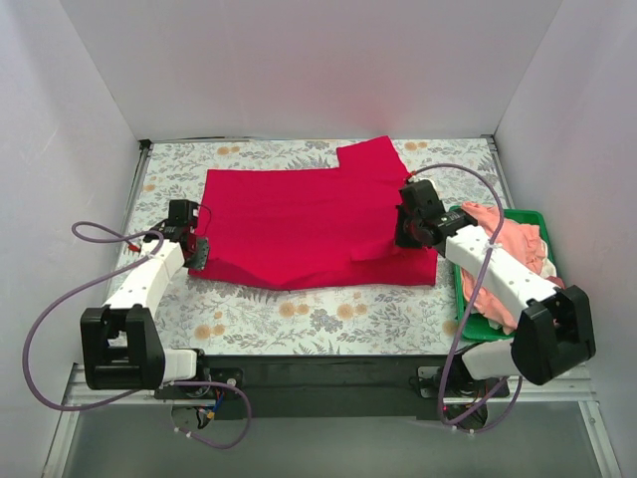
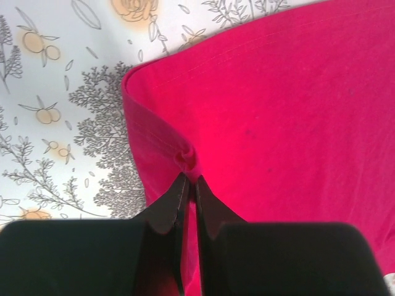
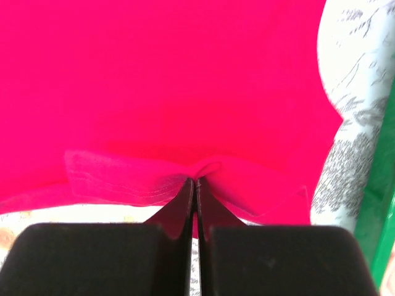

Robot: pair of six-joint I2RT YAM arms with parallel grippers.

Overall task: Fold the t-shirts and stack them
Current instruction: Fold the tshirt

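The crimson red t-shirt [image 1: 309, 214] lies spread across the middle of the floral table. My left gripper [image 1: 197, 249] is shut on the shirt's left edge; the left wrist view shows the red cloth [image 2: 284, 105] pinched into a small pucker at the fingertips [image 2: 180, 185]. My right gripper [image 1: 406, 231] is shut on the shirt's right edge, where a fold of the red shirt [image 3: 185, 80] bunches at the fingertips [image 3: 188, 188]. A salmon pink t-shirt [image 1: 508, 249] lies crumpled in the green bin. The maroon-pink shirt is out of view.
The green plastic bin [image 1: 460, 299] stands at the right edge of the table, right behind my right arm; its rim shows in the right wrist view [image 3: 382, 216]. White walls close in the back and both sides. Floral tablecloth [image 1: 328, 314] shows in front of the shirt.
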